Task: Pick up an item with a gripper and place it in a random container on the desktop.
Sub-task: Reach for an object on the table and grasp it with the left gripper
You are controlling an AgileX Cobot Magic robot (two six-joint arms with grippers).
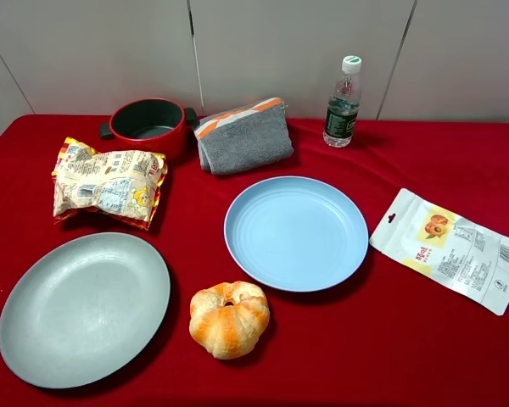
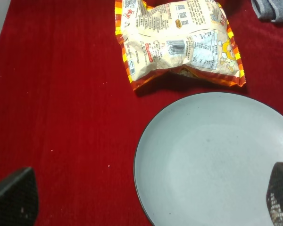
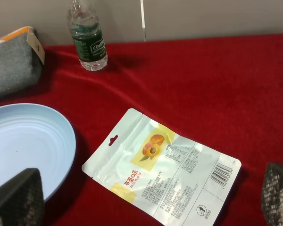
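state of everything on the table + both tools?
Crinkled cream snack bag with red-yellow edges: lying on red tablecloth, ungrasped.
Round grey-green plate: empty.
Round light blue plate: empty.
Red pot: lidless.
Clear plastic water bottle: upright, capped.
Flat white fruit pouch: lying flat.
Grey fabric towel: folded.
Left tool: open, empty.
Right tool: open, empty.

On the table (image 1: pixel 424 161), the snack bag (image 1: pixel 110 184) lies left, just behind the large plate (image 1: pixel 85 309); a pot (image 1: pixel 147 125), folded cloth (image 1: pixel 243 136) and bottle (image 1: pixel 343 103) line the back. A second plate (image 1: pixel 296 233) sits centre, a bread roll (image 1: pixel 229 318) before it, a flat pouch (image 1: pixel 448 249) to its right.
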